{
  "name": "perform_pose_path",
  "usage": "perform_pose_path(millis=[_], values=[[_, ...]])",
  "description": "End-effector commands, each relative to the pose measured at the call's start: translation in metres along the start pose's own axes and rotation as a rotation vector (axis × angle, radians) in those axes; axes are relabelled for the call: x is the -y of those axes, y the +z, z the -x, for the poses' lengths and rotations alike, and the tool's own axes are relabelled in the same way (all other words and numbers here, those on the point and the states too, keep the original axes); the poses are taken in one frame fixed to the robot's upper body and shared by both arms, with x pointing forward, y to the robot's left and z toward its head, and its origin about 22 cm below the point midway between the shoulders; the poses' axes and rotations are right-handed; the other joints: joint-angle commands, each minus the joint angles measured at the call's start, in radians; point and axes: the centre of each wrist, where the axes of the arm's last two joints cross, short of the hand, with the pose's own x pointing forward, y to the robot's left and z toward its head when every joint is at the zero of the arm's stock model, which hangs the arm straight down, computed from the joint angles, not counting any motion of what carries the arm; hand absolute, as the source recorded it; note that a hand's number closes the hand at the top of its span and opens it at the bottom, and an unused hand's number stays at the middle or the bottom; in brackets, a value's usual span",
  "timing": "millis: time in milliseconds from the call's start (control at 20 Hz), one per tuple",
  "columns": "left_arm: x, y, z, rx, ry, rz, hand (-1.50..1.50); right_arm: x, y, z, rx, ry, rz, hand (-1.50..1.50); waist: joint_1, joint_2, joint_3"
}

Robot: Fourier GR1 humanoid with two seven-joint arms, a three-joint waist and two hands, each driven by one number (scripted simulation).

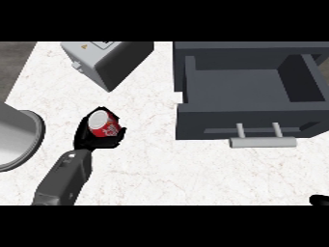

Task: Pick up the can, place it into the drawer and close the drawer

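Observation:
A red can [104, 125] with a silver top is on the white counter [159, 169], left of centre. My left hand [87, 140] comes in from the lower left, its black fingers curled round the can's sides. Whether the can rests on the counter or is lifted cannot be told. The dark grey drawer [249, 84] stands pulled out at the right, nothing inside it, with its pale bar handle [262, 142] facing me. Only a small black part of my right hand [328, 200] shows at the lower right edge.
A large metal pot [6, 137] lies at the left edge, close to my left forearm. A light grey box-shaped appliance [108, 60] stands at the back, above the can. Bare counter lies between the can and the drawer front.

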Motion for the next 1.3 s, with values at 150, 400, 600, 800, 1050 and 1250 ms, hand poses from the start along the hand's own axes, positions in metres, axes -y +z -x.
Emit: perform_pose_path(millis=[150,400,600,800,1050,1250], values=[[0.044,-0.040,-0.033,0.059,0.031,0.003,1.50,0.011,-0.009,0.004,0.015,0.032,0.026,-1.50,0.010,-0.004,0.001],[0.070,-0.054,-0.057,0.063,-0.019,0.059,1.50,-0.003,-0.010,0.005,0.021,0.019,0.037,-1.50,0.025,-0.011,0.002],[0.094,-0.083,-0.112,0.105,-0.071,0.088,1.50,-0.003,0.012,-0.012,-0.006,0.028,0.038,-1.50,0.022,-0.013,0.002],[0.117,-0.090,-0.154,0.107,-0.040,0.145,1.50,-0.003,0.000,-0.004,0.005,0.038,0.041,-1.50,0.028,-0.013,0.002],[0.156,-0.093,-0.210,0.105,-0.038,0.156,1.50,0.006,-0.008,-0.004,-0.001,0.021,0.034,-1.50,0.017,-0.010,0.002],[0.187,-0.102,-0.253,0.132,-0.053,0.148,1.50,-0.005,-0.001,-0.006,0.012,0.025,0.032,-1.50,0.007,-0.005,0.001]])
